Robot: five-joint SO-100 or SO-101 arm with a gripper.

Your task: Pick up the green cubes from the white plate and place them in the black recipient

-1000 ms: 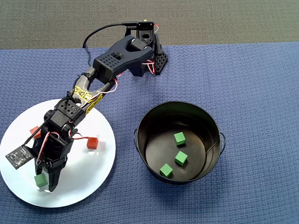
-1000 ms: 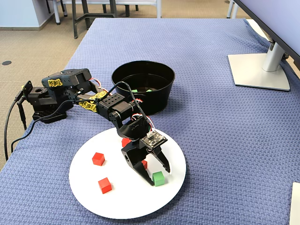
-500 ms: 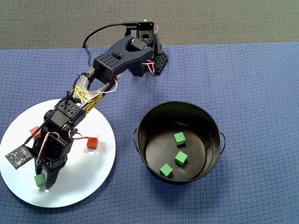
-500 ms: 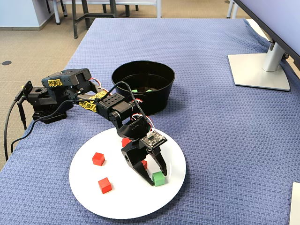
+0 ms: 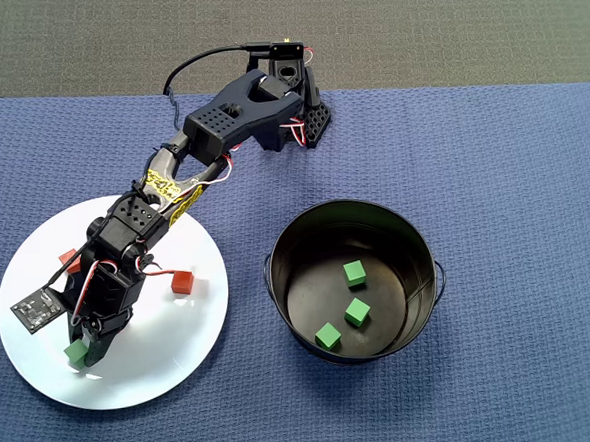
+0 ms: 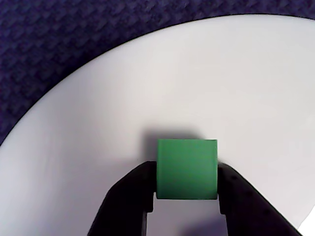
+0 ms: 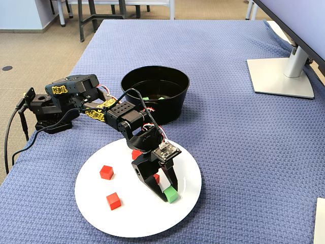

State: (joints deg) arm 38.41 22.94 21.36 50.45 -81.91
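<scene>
One green cube [image 6: 187,168] sits clamped between the two black fingers [image 6: 130,196] of the gripper [image 6: 187,187], low in the middle of the wrist view, with the white plate [image 6: 147,88] filling most of the frame behind it. The fingers press against the cube's left and right faces, closed on it. Seen from overhead, that same cube [image 5: 77,351] is at the lower left of the frame, over the lower left part of the plate [image 5: 173,349], at the tip of the gripper [image 5: 83,354]. In the fixed view it shows at the lower middle [image 7: 171,193], on the right part of the plate [image 7: 132,218]; whether it is touching the plate or just off it cannot be told.

Three more green cubes — one [image 5: 354,271], another [image 5: 357,311] and a third [image 5: 328,335] — lie apart from each other on the shiny bottom of the black bucket [image 5: 278,272], which stands to the right of the plate in the overhead view, near it but not touching.

Red cubes lie on the plate too: the fixed view shows two clear of the arm [image 7: 106,172] [image 7: 114,201] on the left part of the plate, and others partly hidden behind the gripper. Everything rests on a blue woven cloth [image 5: 492,169], and a monitor stand [image 7: 282,76] occupies the upper right of the fixed view.
</scene>
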